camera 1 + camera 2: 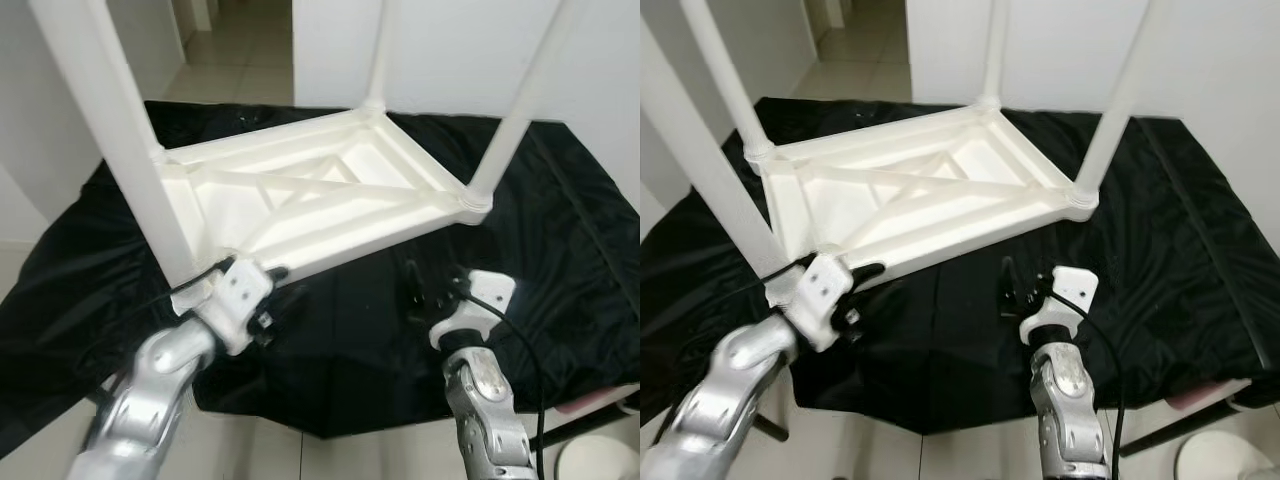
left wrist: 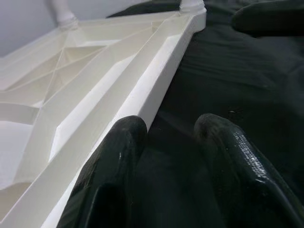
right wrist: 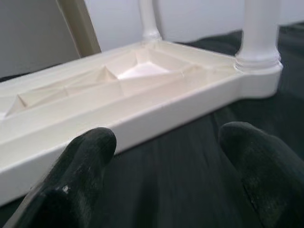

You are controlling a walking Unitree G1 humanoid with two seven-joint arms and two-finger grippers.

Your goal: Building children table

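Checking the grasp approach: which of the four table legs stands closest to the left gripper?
The near-left leg, rising from the upside-down table's corner right beside the left gripper. The other three stand at farther corners.

A black cloth is spread over a table top, its wrinkled edges reaching out towards the white walls. Directly on the cloth lies a white plastic children's table, turned upside down so that its ribbed underside faces up and its round legs stand upright from the corners. Bare floor shows beyond the near edge of the cloth.
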